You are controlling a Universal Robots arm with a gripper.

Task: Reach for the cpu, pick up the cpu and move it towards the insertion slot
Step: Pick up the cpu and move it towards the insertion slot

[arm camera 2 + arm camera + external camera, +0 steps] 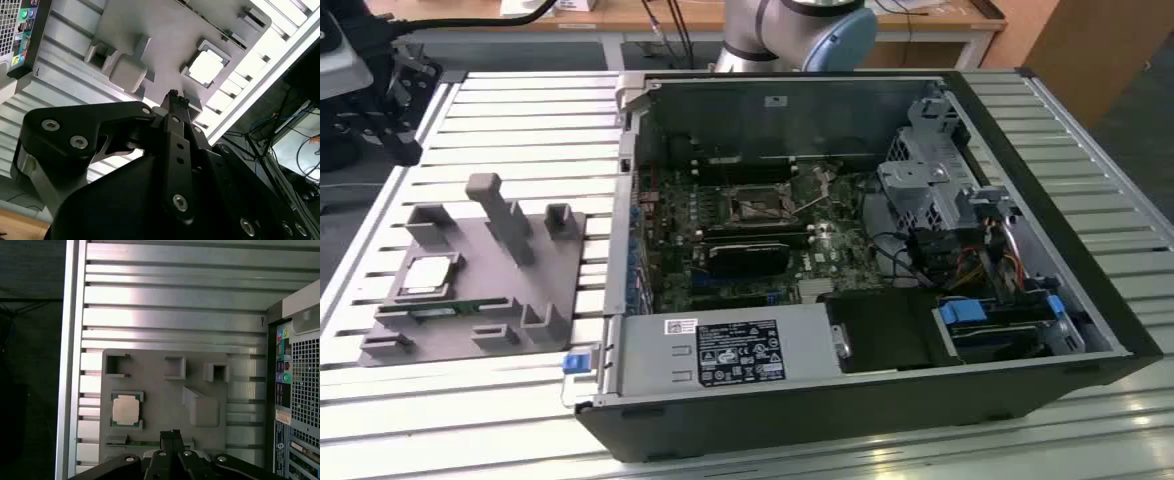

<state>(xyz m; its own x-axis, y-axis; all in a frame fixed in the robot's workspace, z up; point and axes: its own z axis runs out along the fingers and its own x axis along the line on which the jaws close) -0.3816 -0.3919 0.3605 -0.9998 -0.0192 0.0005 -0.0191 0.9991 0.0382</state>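
Observation:
The cpu, a silvery square chip, lies in a recess of the grey holder plate at the exterior view's left. In both wrist views the cpu sits flat and untouched. My gripper hangs well above the plate, off to one side of the chip, its black fingers pressed together with nothing between them. The insertion slot, a dark square socket in a metal bracket, sits on the motherboard inside the open computer case.
A green memory stick lies in the plate beside the chip. Grey posts rise from the plate. The case wall stands close by the plate. The slatted metal table ends near the plate's outer side.

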